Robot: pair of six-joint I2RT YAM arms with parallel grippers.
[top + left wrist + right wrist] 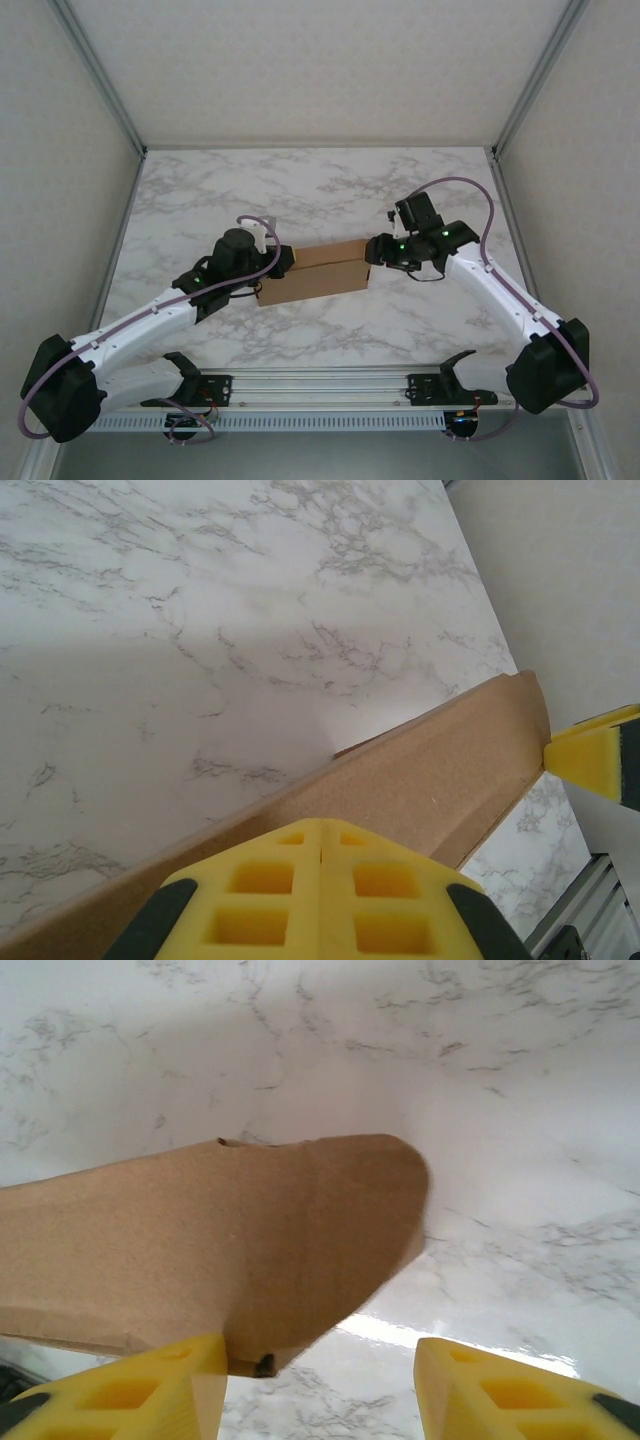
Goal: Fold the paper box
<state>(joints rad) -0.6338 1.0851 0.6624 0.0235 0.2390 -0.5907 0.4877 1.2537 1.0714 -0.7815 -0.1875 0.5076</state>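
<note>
The paper box (315,270) is a plain brown cardboard piece lying mid-table between my two arms. My left gripper (285,262) is at its left end. In the left wrist view its yellow fingertips are shut tight together, with nothing between them, against the box's brown wall (430,780). My right gripper (375,250) is at the box's right end. In the right wrist view that gripper (320,1365) is open. A rounded cardboard flap (260,1230) reaches down to its left finger (150,1385) and touches it. The right finger (510,1390) stands clear over the marble.
The white marble tabletop (330,185) spreads behind and around the box. Grey walls with metal frame posts (130,130) close off the left and right sides. The rail (320,385) carrying the arm bases runs along the near edge.
</note>
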